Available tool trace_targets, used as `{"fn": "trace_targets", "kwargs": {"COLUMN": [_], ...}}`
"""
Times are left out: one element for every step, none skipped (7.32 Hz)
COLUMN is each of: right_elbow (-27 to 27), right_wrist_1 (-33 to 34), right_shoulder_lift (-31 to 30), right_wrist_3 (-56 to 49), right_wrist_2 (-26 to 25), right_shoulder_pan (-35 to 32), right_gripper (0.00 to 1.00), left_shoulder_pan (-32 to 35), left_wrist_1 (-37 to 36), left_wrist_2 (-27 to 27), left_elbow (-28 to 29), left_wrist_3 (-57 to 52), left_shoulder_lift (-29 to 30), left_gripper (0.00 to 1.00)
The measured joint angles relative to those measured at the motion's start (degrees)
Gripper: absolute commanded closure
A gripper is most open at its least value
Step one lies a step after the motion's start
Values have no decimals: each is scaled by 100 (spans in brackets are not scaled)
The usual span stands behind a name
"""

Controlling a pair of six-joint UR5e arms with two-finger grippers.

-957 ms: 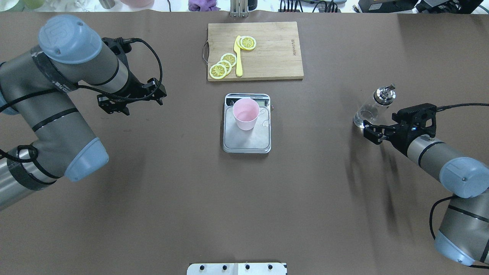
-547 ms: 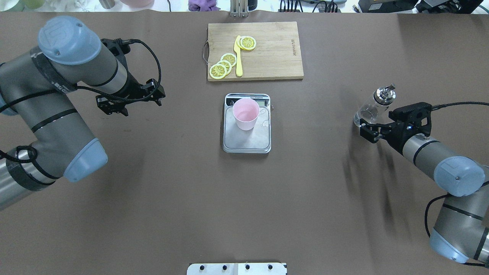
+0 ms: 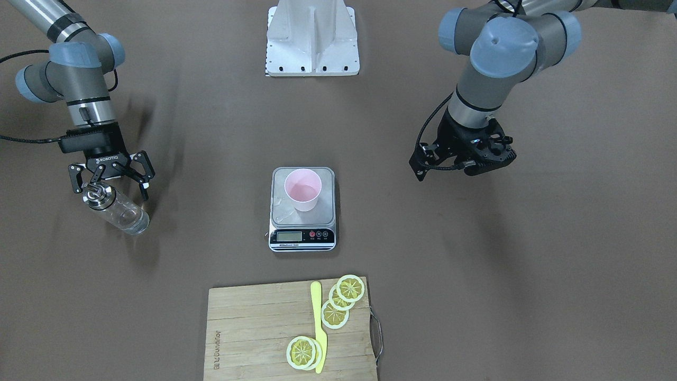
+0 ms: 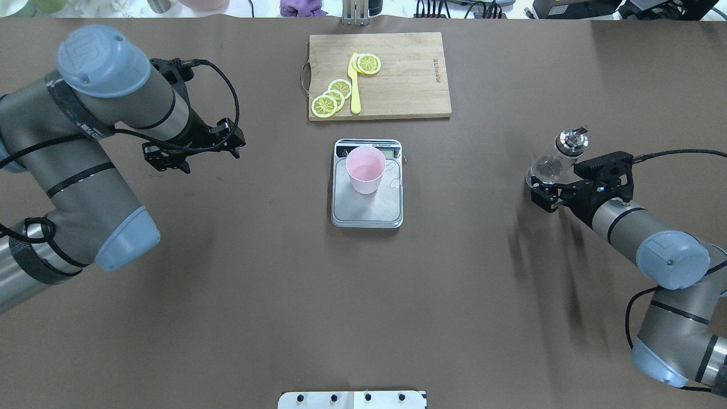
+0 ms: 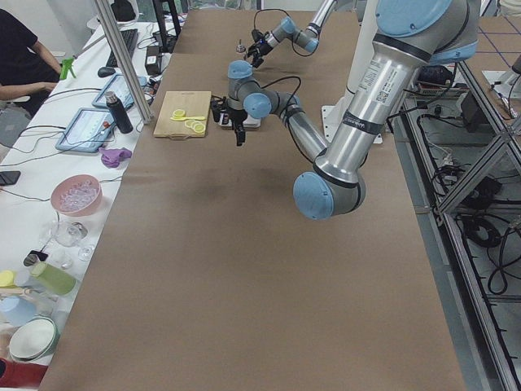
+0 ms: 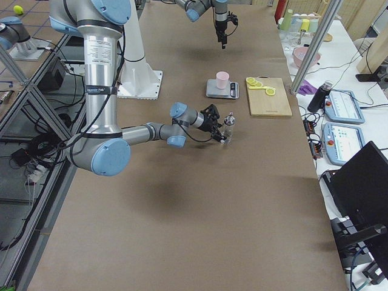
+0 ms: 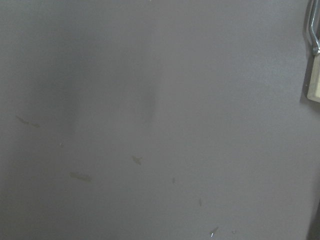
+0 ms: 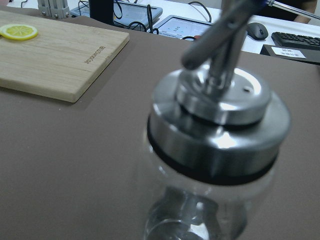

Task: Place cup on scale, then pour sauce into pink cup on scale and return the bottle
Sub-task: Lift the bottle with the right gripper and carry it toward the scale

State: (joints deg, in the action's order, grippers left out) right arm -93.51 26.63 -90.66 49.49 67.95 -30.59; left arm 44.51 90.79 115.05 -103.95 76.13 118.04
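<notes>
The pink cup (image 4: 365,169) stands upright on the back part of the scale (image 4: 367,213), behind its display strip (image 3: 301,236). It also shows in the front view (image 3: 302,189). The clear glass bottle (image 4: 550,162) with its metal pourer cap stands on the table at the right. It fills the right wrist view (image 8: 215,150). My right gripper (image 3: 111,190) is open right at the bottle (image 3: 119,211), on the robot's side, with a finger on either side of it. I cannot tell whether it touches the bottle. My left gripper (image 4: 193,154) is open and empty above the table left of the scale.
A wooden cutting board (image 4: 406,74) with lemon slices and a yellow knife (image 4: 354,85) lies beyond the scale. Its metal handle shows in the left wrist view (image 7: 312,30). The robot's white base plate (image 3: 312,37) is at the near edge.
My right gripper has moved a little forward and left, closer to the bottle. The left arm has barely shifted. Cup, scale and bottle have not moved.
</notes>
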Motion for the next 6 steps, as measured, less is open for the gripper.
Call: {"fn": "trace_targets", "kwargs": {"right_elbow": [36,57,65,67,69,79], "right_wrist_1": [0,0,0,0,0,0], "right_shoulder_lift": [48,75,86,89,100,125], "right_wrist_3": [-6,-9,-22,-62,-101,-116], "right_wrist_2": [-1,-1,-1,-1,-1,-3], "right_shoulder_pan": [-13,-38,-63,-89,-115,-131], "right_gripper": [2,2,2,2,2,3], "left_shoulder_pan": [-2,-3,-3,-3,-4,-7], "left_wrist_1": [0,0,0,0,0,0], "left_wrist_2": [0,-6,-19,-29,-33,-34], "left_elbow": [0,3,3,3,3,1], "left_wrist_3": [-1,-2,-2,-2,0,4], "left_shoulder_lift": [0,0,-3,-6,-7,-9], "left_gripper": [2,2,2,2,2,2]}}
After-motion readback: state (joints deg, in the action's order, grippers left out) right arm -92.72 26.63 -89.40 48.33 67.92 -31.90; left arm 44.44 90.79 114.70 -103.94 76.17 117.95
